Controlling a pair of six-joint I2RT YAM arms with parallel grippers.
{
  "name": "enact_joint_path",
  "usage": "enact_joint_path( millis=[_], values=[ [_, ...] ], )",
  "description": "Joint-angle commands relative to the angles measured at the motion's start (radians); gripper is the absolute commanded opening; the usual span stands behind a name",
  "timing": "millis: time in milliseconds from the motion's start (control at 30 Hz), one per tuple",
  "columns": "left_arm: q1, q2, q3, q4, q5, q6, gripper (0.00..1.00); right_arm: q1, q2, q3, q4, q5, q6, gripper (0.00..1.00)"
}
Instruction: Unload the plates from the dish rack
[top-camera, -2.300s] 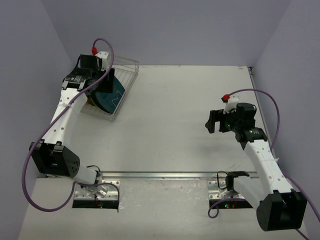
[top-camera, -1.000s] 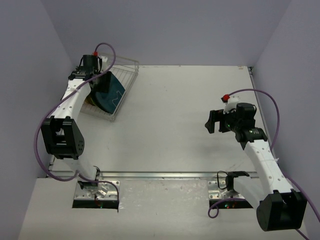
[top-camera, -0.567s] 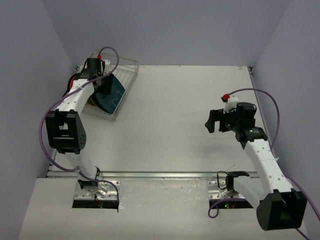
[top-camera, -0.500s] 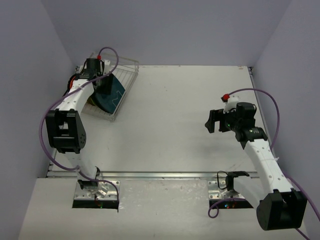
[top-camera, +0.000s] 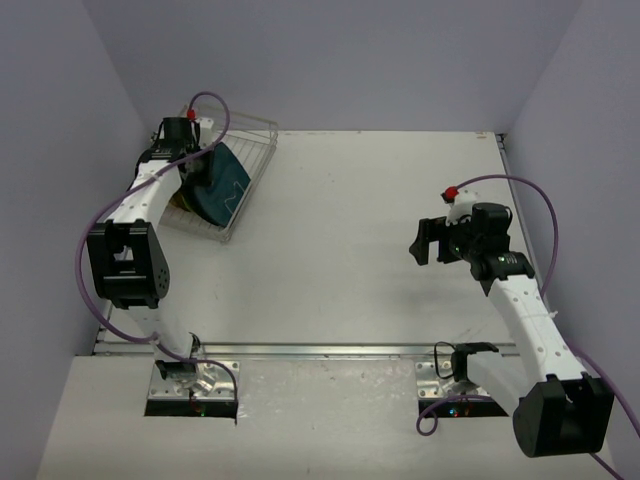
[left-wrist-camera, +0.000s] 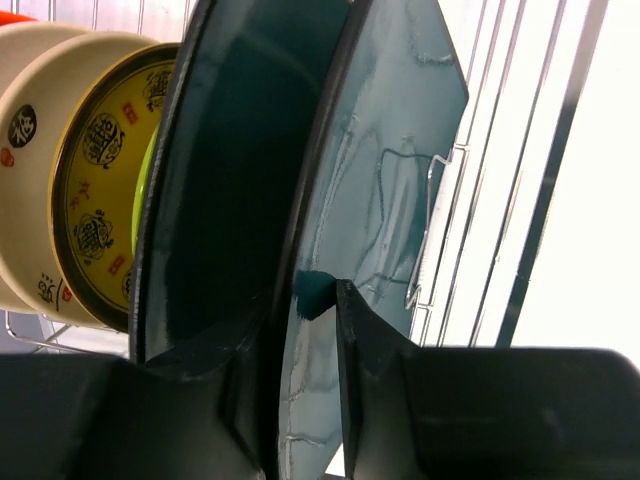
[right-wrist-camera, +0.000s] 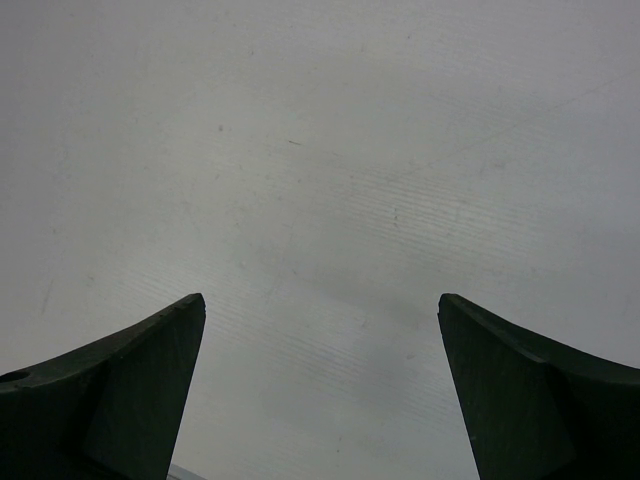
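The wire dish rack (top-camera: 256, 132) stands at the far left of the table. Several plates stand on edge in it. In the left wrist view, front to back, they are a patterned teal plate (left-wrist-camera: 395, 170), a dark teal plate (left-wrist-camera: 230, 170), a yellow-faced plate with a lime edge (left-wrist-camera: 95, 215) and a cream plate with small marks (left-wrist-camera: 25, 150). My left gripper (left-wrist-camera: 300, 335) reaches into the rack (left-wrist-camera: 500, 200) and is shut on the patterned teal plate's (top-camera: 228, 180) rim. My right gripper (top-camera: 424, 243) hangs open and empty above the bare table (right-wrist-camera: 320, 150) at the right.
Purple walls stand close behind and on both sides of the table (top-camera: 370, 220). The rack sits in the back left corner against the left wall. Both arm bases are at the near edge.
My left wrist has moved down in the rack, and the gripper has closed on the patterned teal plate's rim. The right arm has not moved.
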Motion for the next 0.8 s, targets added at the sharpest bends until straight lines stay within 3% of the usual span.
enact_joint_path(
  millis=[0, 167, 767],
  values=[
    [0.001, -0.061, 0.005, 0.055, -0.034, 0.022, 0.17, 0.002, 0.004, 0.046, 0.021, -0.022, -0.003, 0.99],
    [0.001, -0.081, 0.015, 0.055, -0.078, 0.033, 0.0, 0.003, -0.002, 0.041, 0.02, -0.021, -0.006, 0.99],
    [-0.001, -0.139, 0.107, 0.038, -0.117, 0.047, 0.0, 0.003, -0.007, 0.038, 0.026, -0.027, -0.005, 0.99]
  ],
)
